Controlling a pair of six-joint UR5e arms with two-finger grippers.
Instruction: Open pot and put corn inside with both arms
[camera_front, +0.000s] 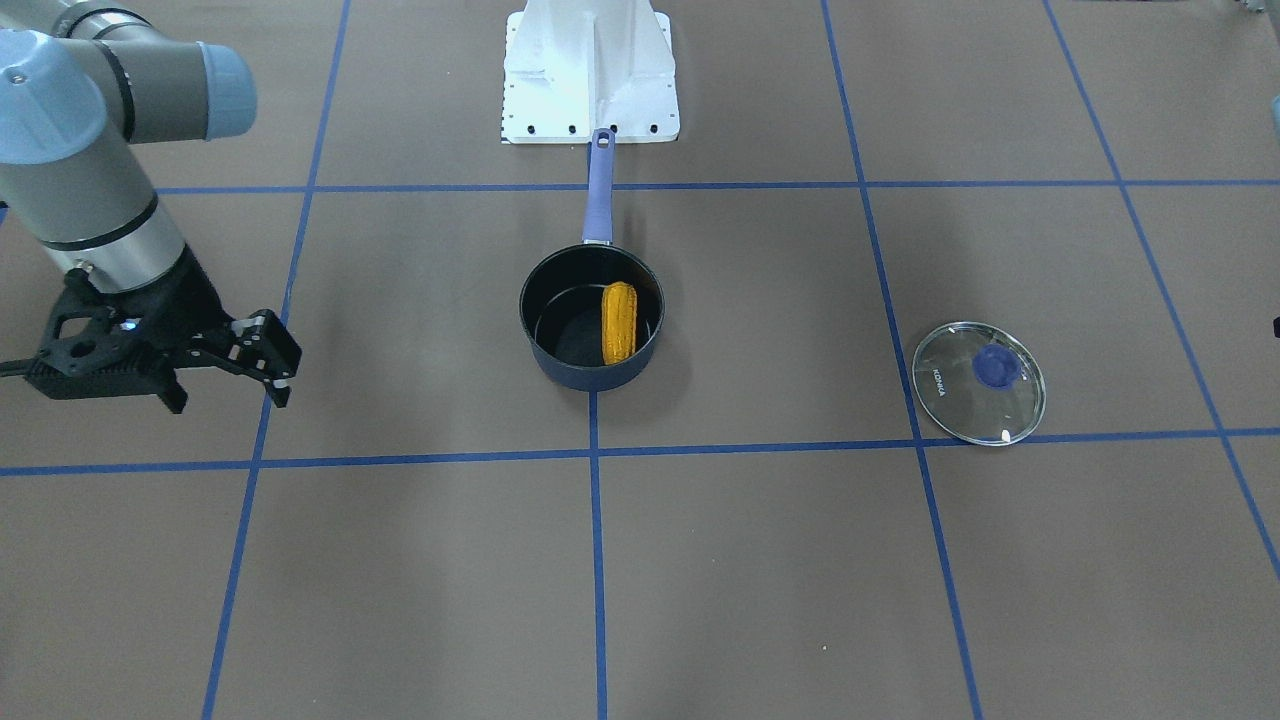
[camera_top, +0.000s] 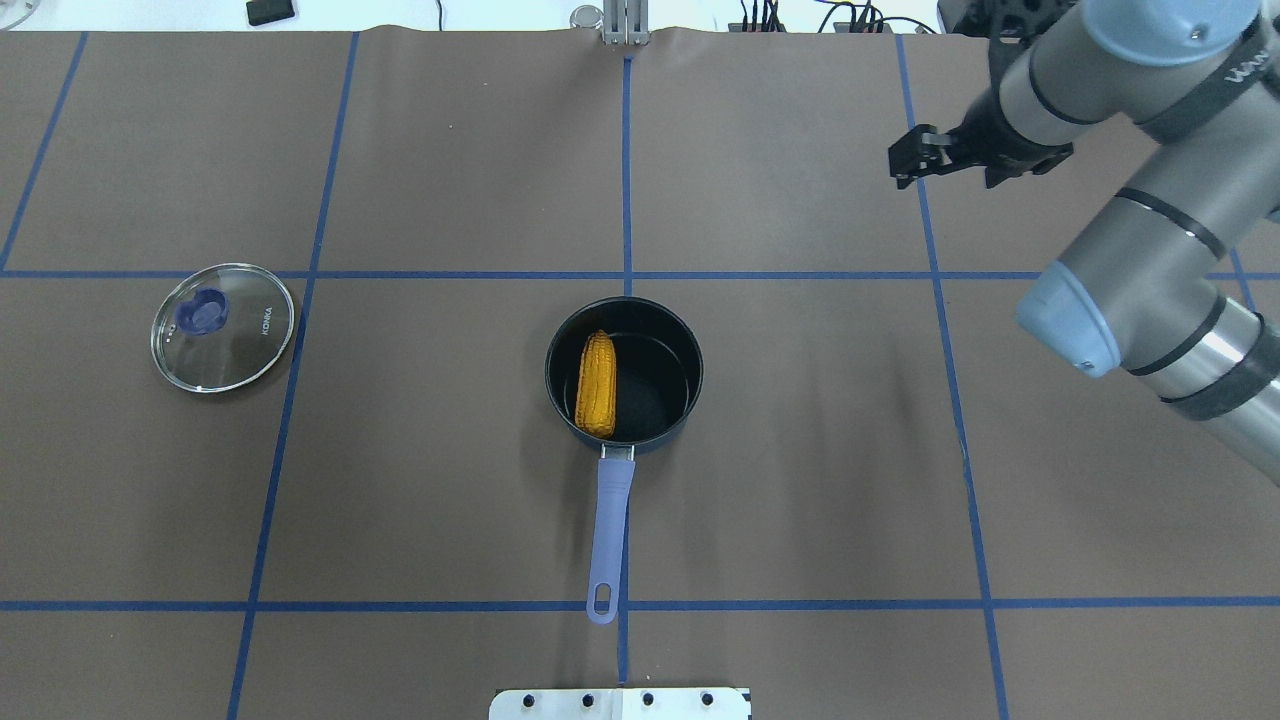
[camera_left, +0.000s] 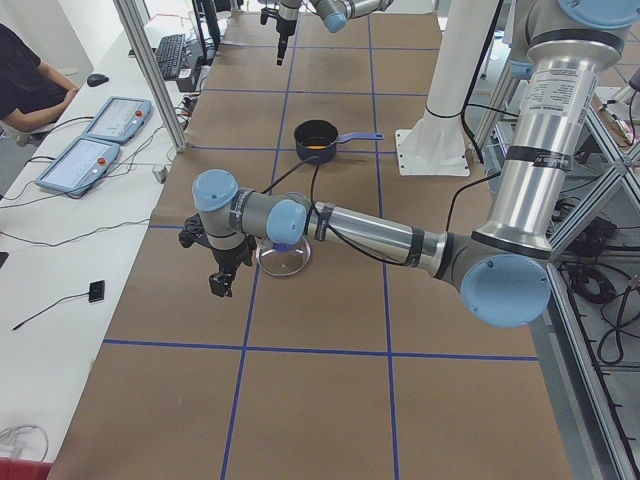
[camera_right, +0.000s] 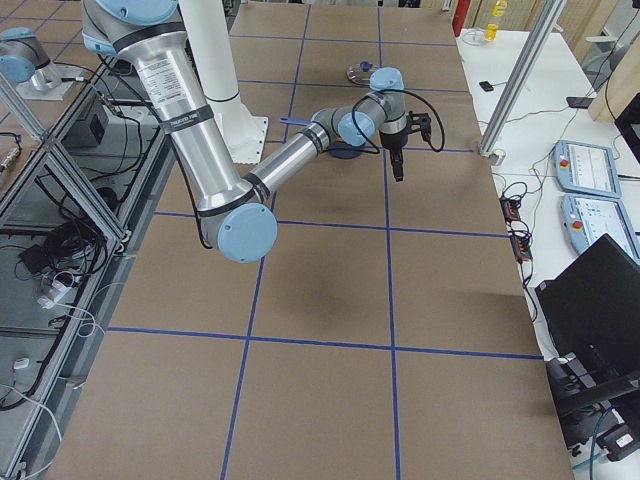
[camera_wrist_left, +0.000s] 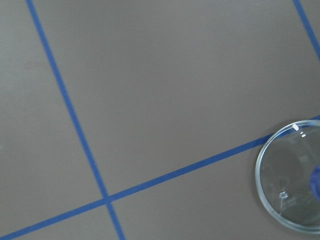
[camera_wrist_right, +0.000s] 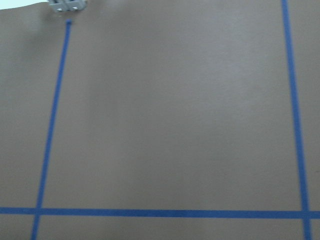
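Nearest the robot's base, the pot's (camera_top: 655, 395) long handle (camera_top: 610, 530) points back toward it, and the uncovered pan sits at the middle of the brown table (camera_top: 800, 480). The corn (camera_top: 597, 385) lies inside, along the pan's left wall. Well off to the left the glass lid (camera_top: 245, 345) rests flat on the table, knob up. The left gripper (camera_left: 222, 282) hangs close beside that lid, clear of it; its jaws stand wide open. Farther out on the right, the right gripper (camera_front: 228, 395) hovers with jaws spread wide, holding nothing.
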